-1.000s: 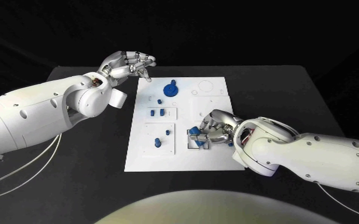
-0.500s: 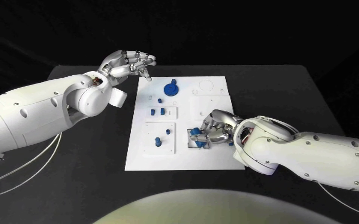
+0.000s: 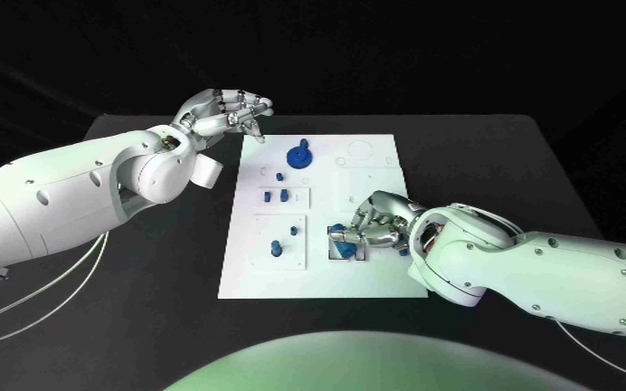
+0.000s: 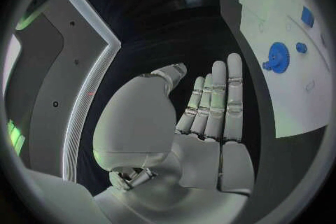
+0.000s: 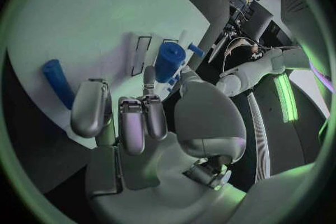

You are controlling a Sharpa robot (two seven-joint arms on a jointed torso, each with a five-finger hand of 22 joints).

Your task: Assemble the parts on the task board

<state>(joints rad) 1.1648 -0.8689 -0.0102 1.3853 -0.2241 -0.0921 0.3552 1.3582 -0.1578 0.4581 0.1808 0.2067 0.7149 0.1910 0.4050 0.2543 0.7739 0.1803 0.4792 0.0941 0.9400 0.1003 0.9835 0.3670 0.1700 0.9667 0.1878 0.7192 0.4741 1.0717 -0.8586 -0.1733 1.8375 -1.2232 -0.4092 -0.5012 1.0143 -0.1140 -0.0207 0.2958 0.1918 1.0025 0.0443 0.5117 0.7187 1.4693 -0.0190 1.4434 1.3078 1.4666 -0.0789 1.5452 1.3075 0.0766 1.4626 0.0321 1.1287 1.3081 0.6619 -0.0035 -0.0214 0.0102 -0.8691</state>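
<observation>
The white task board (image 3: 372,178) lies in the middle of the black table. My right hand (image 3: 374,228) is held above its near right part and pinches a short blue cylinder (image 3: 340,228) over a dark-outlined slot. In the right wrist view the cylinder (image 5: 169,61) stands between thumb and finger above the board (image 5: 91,11), and a blue peg (image 5: 57,83) lies beside the fingers (image 5: 91,107). My left hand (image 3: 224,112) hangs above the table past the board's far left corner and holds nothing. The left wrist view has its fingers (image 4: 218,102) stretched out, thumb apart.
A blue gear (image 3: 298,154) sits at the board's far middle, also seen as the gear (image 4: 278,57) from the left wrist. Small blue parts (image 3: 274,195) stand in the left column, with another blue part (image 3: 275,248) nearer. Bare black table (image 3: 156,255) surrounds the board.
My right hand's fingers have shifted slightly around the blue cylinder over the slot. The left arm has not moved.
</observation>
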